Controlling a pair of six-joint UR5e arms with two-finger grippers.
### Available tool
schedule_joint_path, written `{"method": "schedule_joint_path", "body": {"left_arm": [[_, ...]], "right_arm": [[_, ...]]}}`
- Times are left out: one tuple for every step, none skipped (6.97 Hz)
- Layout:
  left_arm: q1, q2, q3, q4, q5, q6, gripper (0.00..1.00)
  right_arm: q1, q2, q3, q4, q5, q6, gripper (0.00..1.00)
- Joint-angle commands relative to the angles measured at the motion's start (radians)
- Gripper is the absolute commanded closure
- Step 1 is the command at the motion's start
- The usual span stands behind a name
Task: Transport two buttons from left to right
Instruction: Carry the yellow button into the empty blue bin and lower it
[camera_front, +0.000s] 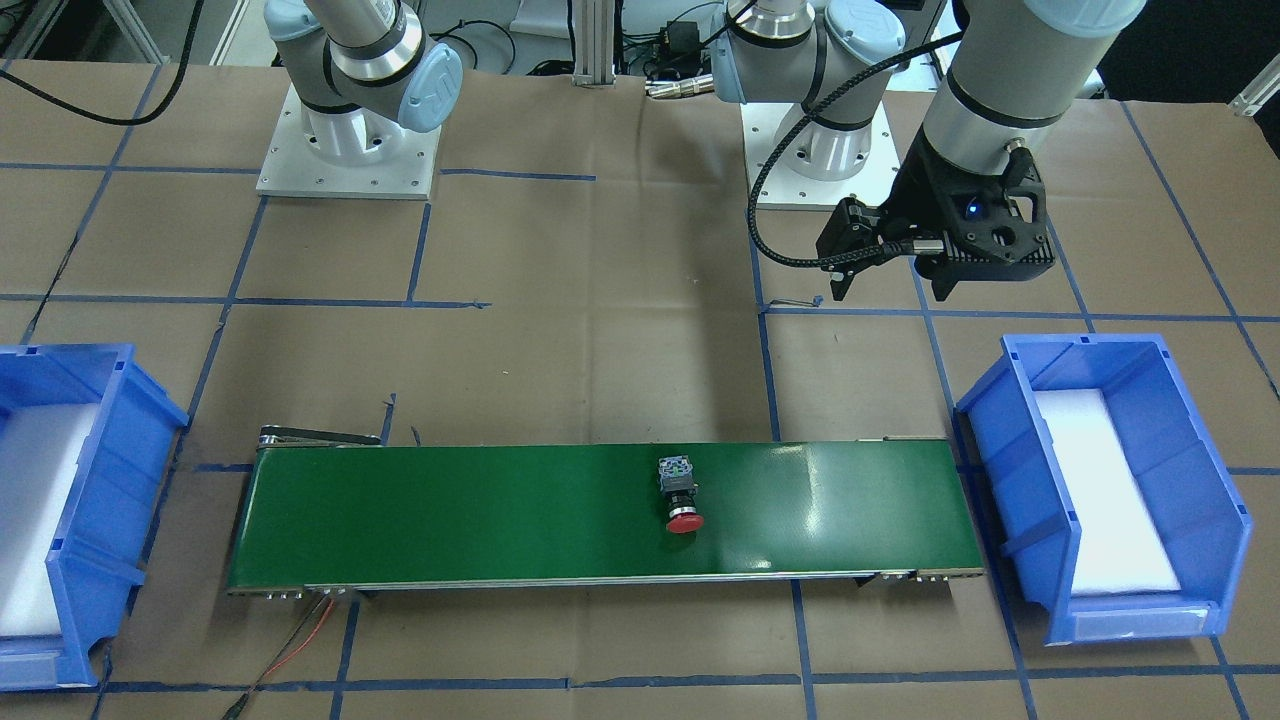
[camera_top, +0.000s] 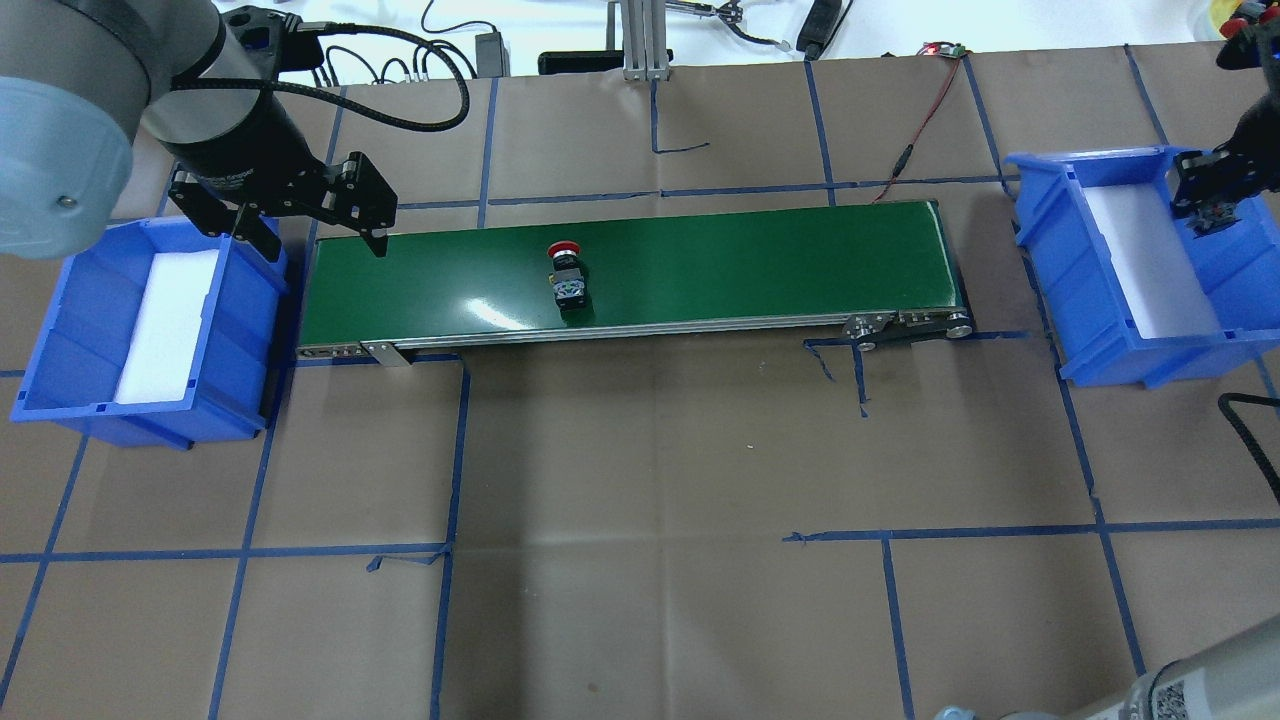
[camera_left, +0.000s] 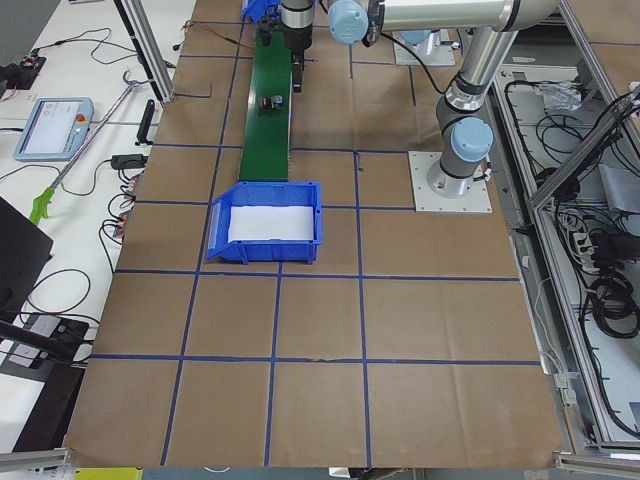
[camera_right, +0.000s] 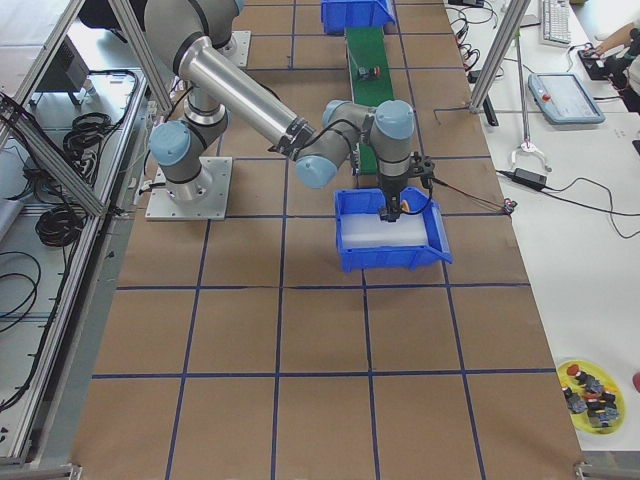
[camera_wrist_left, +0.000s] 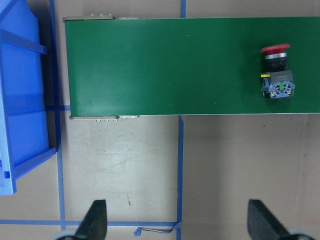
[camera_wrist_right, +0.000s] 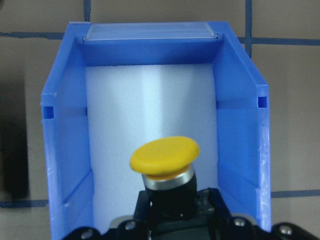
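Observation:
The red-capped button lies on its side in the middle of the green conveyor belt; it also shows in the left wrist view and the front view. My left gripper is open and empty, above the belt's left end beside the left blue bin. Its fingers stand wide apart. My right gripper is shut on the yellow-capped button and holds it above the right blue bin, over its white foam liner.
Both blue bins have white foam pads inside; the left bin holds nothing else that I can see. A red and black wire runs from the belt's far right corner. A yellow dish of spare buttons sits off the table's right end.

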Motion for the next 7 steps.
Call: {"method": "schedule_joint_path", "body": {"left_arm": [[0.000,0.001,-0.002,0.001,0.000,0.000,0.00],[0.000,0.001,-0.002,0.001,0.000,0.000,0.00],[0.000,0.001,-0.002,0.001,0.000,0.000,0.00],[0.000,0.001,-0.002,0.000,0.000,0.000,0.00],[0.000,0.001,-0.002,0.000,0.000,0.000,0.00],[0.000,0.001,-0.002,0.001,-0.002,0.000,0.00],[0.000,0.001,-0.002,0.001,0.000,0.000,0.00]], "right_arm": [[-0.022,0.007,0.088,-0.052,0.002,0.004,0.96],[-0.027,0.015,0.118,-0.056,0.002,0.011,0.96],[-0.033,0.029,0.125,-0.058,0.002,0.012,0.96],[-0.033,0.041,0.125,-0.058,0.000,0.012,0.95],[-0.033,0.056,0.125,-0.058,0.000,0.012,0.94],[-0.033,0.064,0.125,-0.058,0.000,0.014,0.87],[-0.033,0.069,0.115,-0.072,0.005,0.014,0.18]]}}
